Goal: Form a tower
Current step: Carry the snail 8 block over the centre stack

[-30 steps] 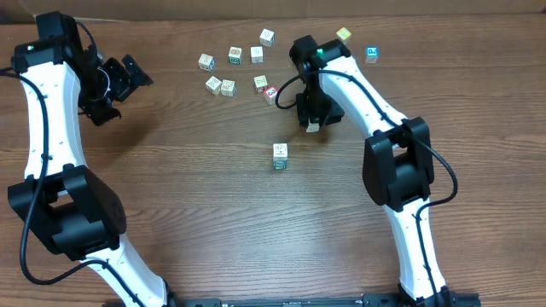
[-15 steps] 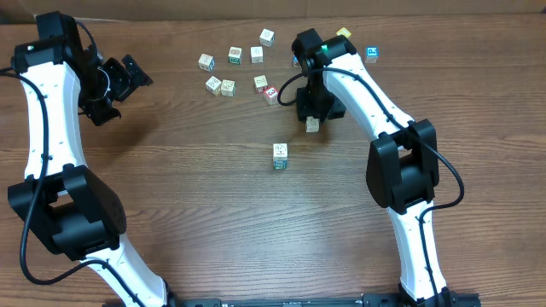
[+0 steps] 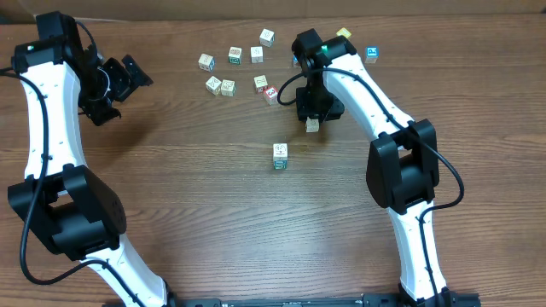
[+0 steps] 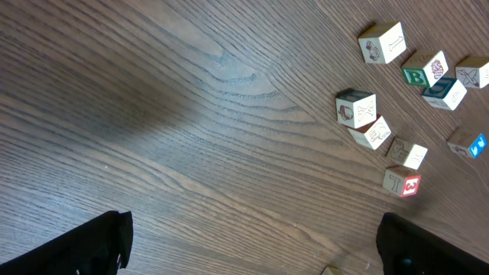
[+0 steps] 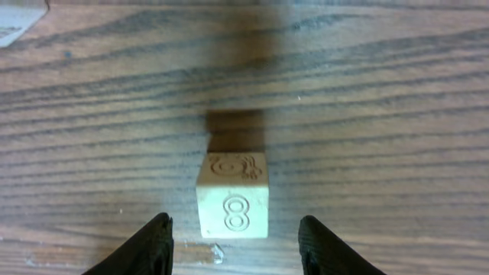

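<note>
Standing upright at centre frame, the tower (image 3: 280,155) has a vertical long axis; the right end effector (image 5: 233,233) points down, released, straddling a cube (image 5: 232,195).

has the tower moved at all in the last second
No. In the overhead view the tower stands on the same spot, and its gap to the red-print cube is unchanged.

A dark brown wooden table (image 3: 205,213) with strong grain fills the view; a lighter tan strip (image 3: 213,7) borders its far edge.
</note>
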Tool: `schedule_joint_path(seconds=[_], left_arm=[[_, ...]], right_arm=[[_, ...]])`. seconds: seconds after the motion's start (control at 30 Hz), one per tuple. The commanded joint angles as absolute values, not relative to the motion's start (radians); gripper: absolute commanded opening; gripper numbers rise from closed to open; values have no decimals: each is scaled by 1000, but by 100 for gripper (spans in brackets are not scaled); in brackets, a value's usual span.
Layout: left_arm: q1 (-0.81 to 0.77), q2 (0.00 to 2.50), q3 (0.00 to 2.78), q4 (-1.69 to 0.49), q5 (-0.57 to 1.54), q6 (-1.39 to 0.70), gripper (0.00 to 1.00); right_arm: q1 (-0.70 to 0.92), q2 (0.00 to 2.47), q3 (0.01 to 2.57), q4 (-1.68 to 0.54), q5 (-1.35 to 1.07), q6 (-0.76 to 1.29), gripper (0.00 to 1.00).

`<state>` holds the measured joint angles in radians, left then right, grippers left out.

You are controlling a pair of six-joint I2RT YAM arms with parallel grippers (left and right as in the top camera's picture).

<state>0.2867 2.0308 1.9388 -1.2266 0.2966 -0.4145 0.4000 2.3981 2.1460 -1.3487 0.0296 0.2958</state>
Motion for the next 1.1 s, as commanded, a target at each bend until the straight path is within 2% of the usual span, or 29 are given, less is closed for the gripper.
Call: schedule_joint_path(seconds=[0.0,0.17,0.43,0.57,0.83,1.07], left_arm=[[281,2027,1953,-1225,304,-396,99],[281,2027,1953,-1225,304,-396,100],[281,2027,1953,-1225,304,-396,100],[281,2027,1953,-1225,304,-396,100],[281,2027,1953,-1225,304,-396,100],[281,2027,1953,-1225,304,-396,100]], right_arm=[[404,2351,2111,-1320,24,307,50],[403,2351,2065,-1278,25,307,49],[403,2351,2062,-1261,25,307,28],[403,2351,2063,-1257,25,307,23],[403,2304,2162,-1334,32,307,23],[435,2069,2195,-1394,20,344,23]])
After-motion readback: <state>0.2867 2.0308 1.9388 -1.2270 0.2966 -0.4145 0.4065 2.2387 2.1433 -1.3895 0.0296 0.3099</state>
